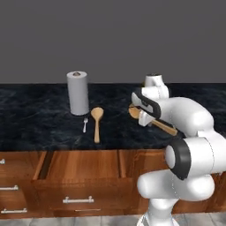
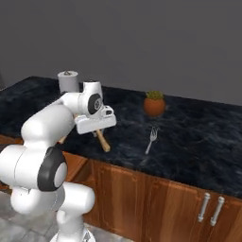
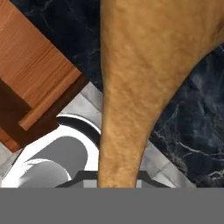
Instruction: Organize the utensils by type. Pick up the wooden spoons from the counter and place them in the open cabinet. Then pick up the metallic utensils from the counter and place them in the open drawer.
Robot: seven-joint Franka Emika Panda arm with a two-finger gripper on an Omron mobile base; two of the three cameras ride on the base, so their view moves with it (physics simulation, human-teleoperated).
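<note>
Currently, stock by view, task barely begun.

Left base view:
- Gripper (image 1: 142, 114) up off the counter (image 1: 39, 123), closed on a wooden spoon (image 1: 159, 125); bowl end at the hand, handle running down-right behind the forearm. Status: picked, not stowed.
- Second wooden spoon (image 1: 96, 120) flat on counter, bowl toward the back, handle toward front edge. Untouched.
- Small fork (image 1: 85, 125) just beside that spoon, on its left, apart from it. Untouched.
- Paper towel roll (image 1: 78, 93) upright behind both. Not a task item.
- Open drawer (image 1: 81, 167) pulled out below counter edge; wooden bottom shows no utensils as far as I can see.

Right base view:
- Gripper hidden behind the white hand; held spoon's handle pokes out below it, above the counter.
- Another fork (image 2: 151, 140) alone on counter, well apart to the robot's right, near a potted plant (image 2: 154, 103).

Hand view:
- Tan spoon close up, running from between the finger tips outward; jaws nearly together, clamped on it. Counter and drawer wood behind.

Tally (judgement):
- Spoons in cabinet: none seen there; cabinet itself out of frame, cannot tell its contents.
- One spoon in hand, one left.
- Forks: both left for the drawer.
</note>
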